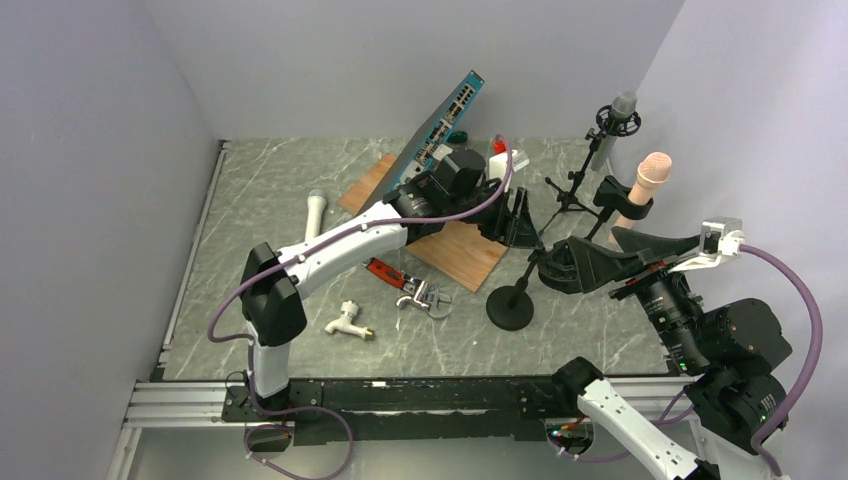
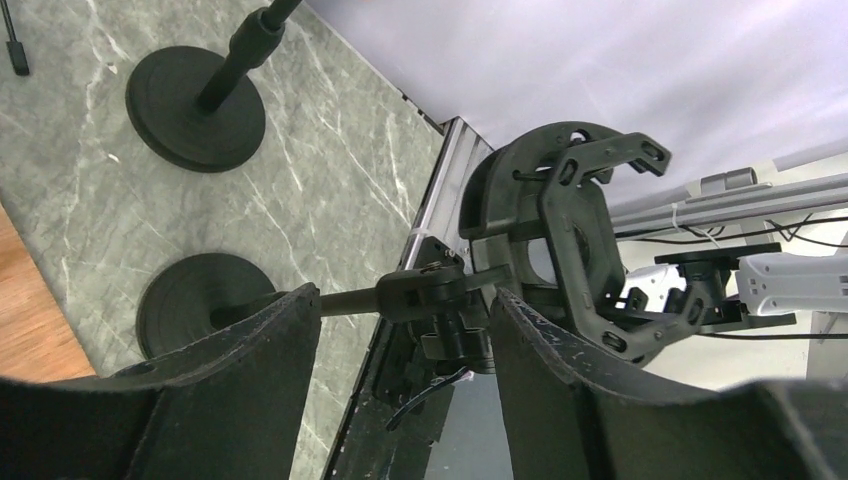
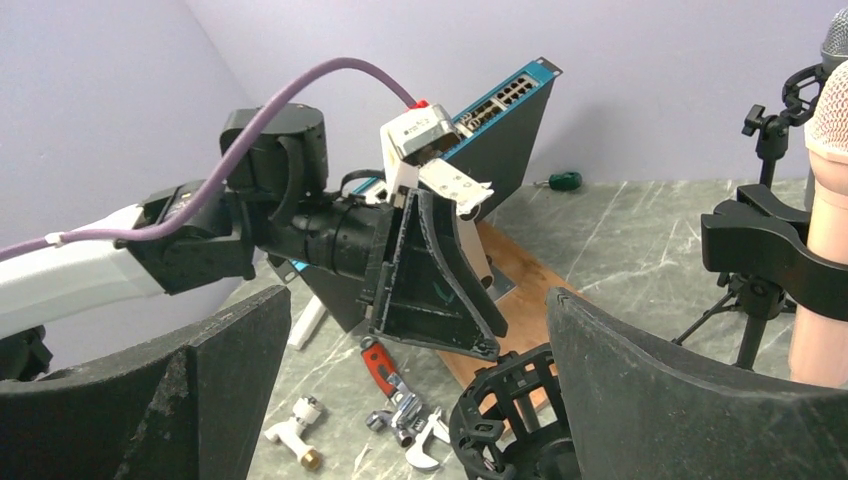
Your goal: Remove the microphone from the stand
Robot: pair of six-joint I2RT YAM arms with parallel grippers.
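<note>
A grey microphone [image 1: 622, 108] sits in a shock mount on a tripod stand [image 1: 570, 195] at the back right. A peach foam-headed microphone [image 1: 650, 180] stands in a black clip beside it and shows at the right edge of the right wrist view [image 3: 825, 200]. A round-based stand [image 1: 510, 305] carries an empty black shock mount [image 2: 575, 240]. My left gripper [image 1: 520, 222] is open, and its fingertips flank that stand's swivel joint [image 2: 430, 290]. My right gripper [image 1: 578, 252] is open and wide, with the empty mount [image 3: 505, 420] low between its fingers. A white microphone [image 1: 316, 212] lies loose on the table.
A blue network switch [image 1: 440, 120] leans at the back over a wooden board [image 1: 455, 245]. A red-handled wrench [image 1: 405, 285] and a white tap [image 1: 348, 320] lie in front. A second round base [image 2: 195, 105] stands near the first. Walls close in on both sides.
</note>
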